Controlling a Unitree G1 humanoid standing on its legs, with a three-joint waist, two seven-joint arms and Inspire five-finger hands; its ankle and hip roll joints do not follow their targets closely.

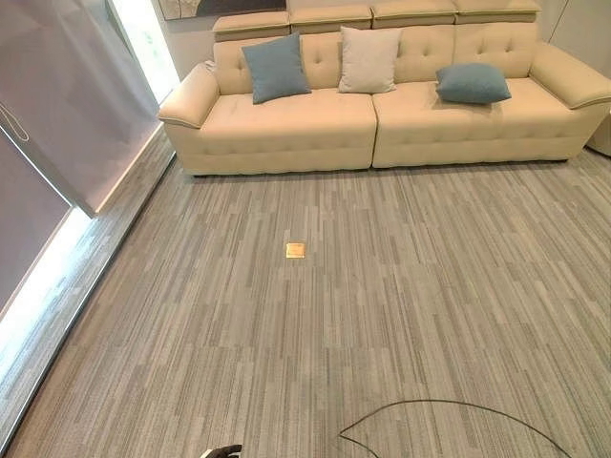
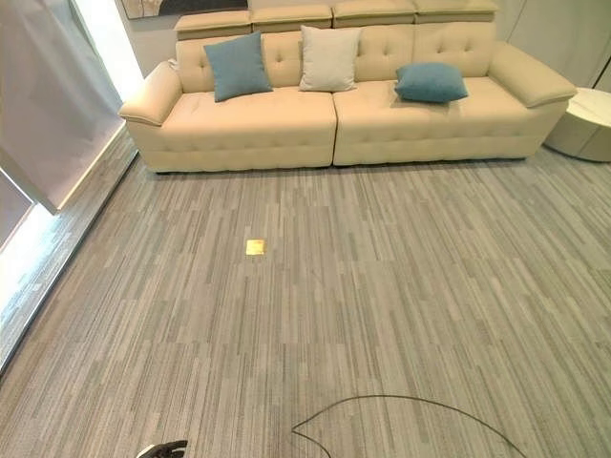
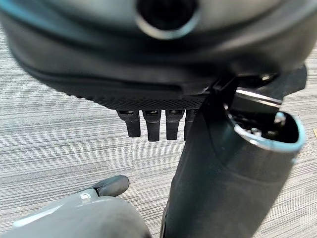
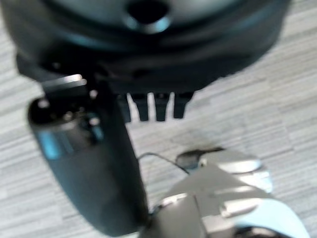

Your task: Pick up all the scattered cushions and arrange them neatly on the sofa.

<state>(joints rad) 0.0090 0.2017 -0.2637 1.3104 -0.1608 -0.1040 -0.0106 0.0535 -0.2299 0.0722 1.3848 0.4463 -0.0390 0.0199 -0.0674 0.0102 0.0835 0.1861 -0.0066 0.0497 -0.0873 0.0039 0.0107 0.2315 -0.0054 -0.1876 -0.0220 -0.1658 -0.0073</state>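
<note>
1. Notably, all three cushions in view lay on the cream sofa [image 1: 382, 124], none on the striped carpet [image 1: 382, 315]. A blue-grey cushion [image 1: 276, 67] leaned upright on the backrest at the robot's left end, an off-white cushion [image 1: 368, 59] stood just beside it, and a teal cushion [image 1: 473, 84] lay tilted on the seat further right, well apart from the other two.
2. A small brass floor plate [image 1: 295, 250] sat in the carpet in front of the sofa, well apart from it.
3. Left hand [image 3: 153, 124]: fingers hung straight down in a row, relaxed, holding nothing, with carpet beneath.
4. Right hand [image 4: 156, 106]: fingers likewise straight and empty over the carpet.
5. Handling judgement: the cushions looked soft, light and compressible, with fabric covers that should not slip. Nothing fragile. A pinch on one corner would probably let the body sag and swing; a grip across an edge or the middle, squeezing the filling, seemed safer.
6. Progress judgement: pick-up appeared done. Only the teal cushion looked out of line; standing it against the backrest would finish the row.
</note>
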